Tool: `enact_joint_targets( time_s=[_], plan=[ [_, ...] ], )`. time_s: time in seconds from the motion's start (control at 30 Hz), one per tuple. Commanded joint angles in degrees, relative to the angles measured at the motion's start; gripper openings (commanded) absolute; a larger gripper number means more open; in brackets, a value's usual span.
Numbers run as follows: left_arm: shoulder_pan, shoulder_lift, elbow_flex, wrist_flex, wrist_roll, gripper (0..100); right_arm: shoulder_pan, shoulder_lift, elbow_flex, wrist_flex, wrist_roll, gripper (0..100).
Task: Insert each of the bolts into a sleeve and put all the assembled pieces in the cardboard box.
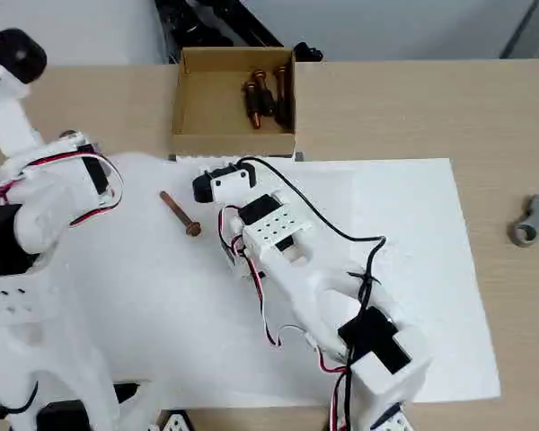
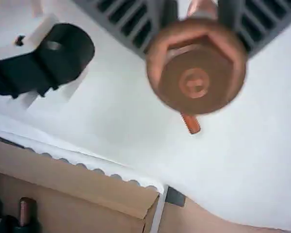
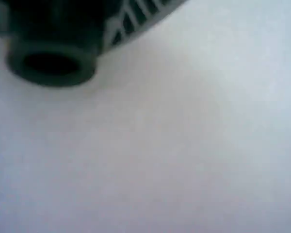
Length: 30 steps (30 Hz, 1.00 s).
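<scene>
While one copper bolt [image 1: 180, 214] lies flat on the white sheet [image 1: 404, 269], slanting from its tip at the far left to its head at the near right, it sits between the two arms and touches neither. Just right of it, the right tool [image 1: 213, 185] is clamped on a black sleeve [image 1: 203, 188], whose open bore faces the right wrist camera. In the left wrist view a copper bolt head [image 2: 196, 73] sits close up at the left tool [image 2: 199, 17], with a threaded tip [image 2: 190, 124] showing past it; whether that tool is clamped on it I cannot tell. At the sheet's far edge the cardboard box [image 1: 234, 142] holds a few assembled pieces [image 1: 265, 94] near its right wall. A small grey part [image 1: 530, 220] lies on the bare tabletop [image 1: 431, 108], well to the right.
</scene>
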Motion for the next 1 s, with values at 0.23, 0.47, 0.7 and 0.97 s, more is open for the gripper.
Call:
enact_joint_targets(
  time_s=[0.23,0.47,0.7,0.97],
  plan=[
    [-0.3,-1.9,-0.2,0.5,-1.0,1,-0.7,-31.3,-0.4,9.2,0.5,0.4],
    [-0.3,-1.9,-0.2,0.5,-1.0,1,-0.7,-54.9,-0.1,18.9,0.3,0.4],
    [0.1,-1.9,-0.4,-0.1,-1.0,1,0.7,-81.6,22.5,18.2,0.2,0.5],
    [2.4,-1.8,-0.2,-6.6,-0.9,1,0.7,-112.0,52.0,-7.0,0.6,0.3]
  ],
)
